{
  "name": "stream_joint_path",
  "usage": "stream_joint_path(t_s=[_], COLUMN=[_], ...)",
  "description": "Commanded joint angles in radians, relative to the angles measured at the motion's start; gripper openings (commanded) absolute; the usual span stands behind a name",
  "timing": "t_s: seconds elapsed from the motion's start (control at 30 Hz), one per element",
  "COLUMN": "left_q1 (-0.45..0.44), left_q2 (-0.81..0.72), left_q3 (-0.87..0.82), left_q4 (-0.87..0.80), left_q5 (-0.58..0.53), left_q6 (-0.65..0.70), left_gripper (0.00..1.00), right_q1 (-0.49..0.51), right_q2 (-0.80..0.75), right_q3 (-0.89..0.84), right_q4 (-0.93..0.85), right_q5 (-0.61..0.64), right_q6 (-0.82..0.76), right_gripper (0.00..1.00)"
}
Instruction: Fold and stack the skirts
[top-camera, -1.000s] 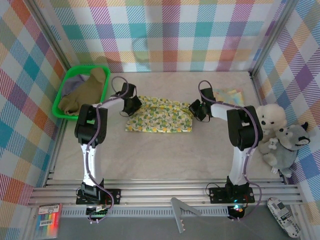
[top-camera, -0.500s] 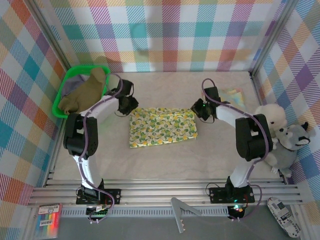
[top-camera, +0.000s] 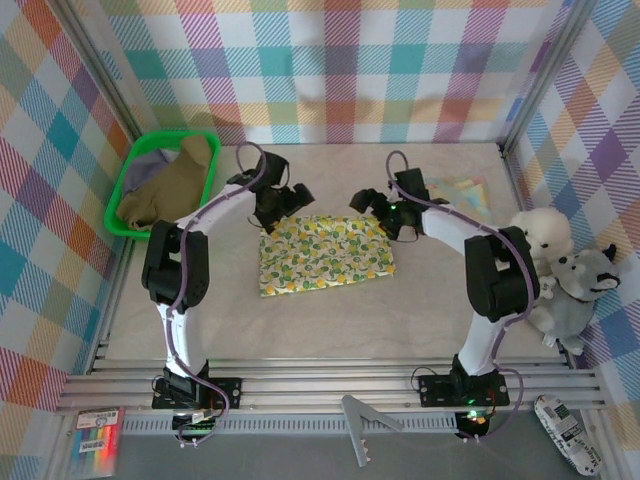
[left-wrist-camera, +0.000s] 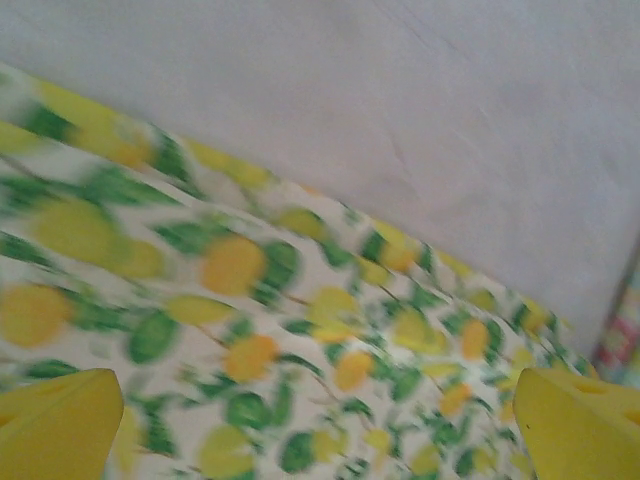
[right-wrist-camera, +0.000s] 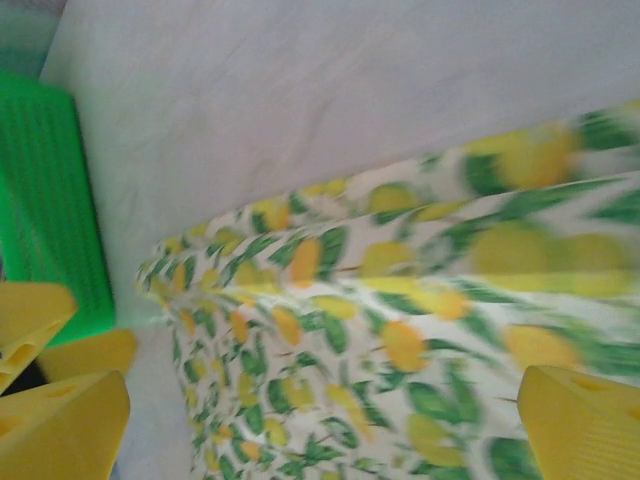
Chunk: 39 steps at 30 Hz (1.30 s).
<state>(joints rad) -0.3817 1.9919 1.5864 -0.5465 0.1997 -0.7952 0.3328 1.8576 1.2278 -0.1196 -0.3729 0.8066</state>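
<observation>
The floral skirt lies folded flat in the middle of the table. My left gripper hovers open over its far left edge, yellow fingertips spread wide above the print with nothing between them. My right gripper stands open over the far right edge, the skirt below its spread fingers. The olive-brown skirt lies heaped in the green basket on top of the grey-lavender skirt.
A folded multicoloured cloth lies at the back right. White and grey plush toys sit against the right wall. The basket also appears at the left of the right wrist view. Checked walls close in three sides.
The floral skirt slid nearer and now lies still. Both grippers have left its far corners and moved inward towards each other along the far edge.
</observation>
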Motion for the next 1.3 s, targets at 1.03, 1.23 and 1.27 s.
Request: stream_joint_path(t_s=[1.03, 1.23, 1.27], left_q1=[0.133, 0.2, 0.191], left_q2=[0.194, 0.149, 0.105], left_q3=[0.153, 0.129, 0.115], left_q4=[0.017, -0.012, -0.009], left_q5=[-0.057, 0.019, 0.043], left_q6=[0.255, 0.281, 0.28], left_gripper=[1.0, 1.0, 1.0], right_q1=[-0.075, -0.075, -0.074], right_q2=[0.203, 0.228, 0.218], right_q3=[-0.056, -0.06, -0.059], right_q4=[0.298, 0.352, 0.367], right_q5=[-0.002, -0.06, -0.074], right_q6=[0.11, 0.17, 0.178], right_gripper=[0.99, 0.99, 0.99])
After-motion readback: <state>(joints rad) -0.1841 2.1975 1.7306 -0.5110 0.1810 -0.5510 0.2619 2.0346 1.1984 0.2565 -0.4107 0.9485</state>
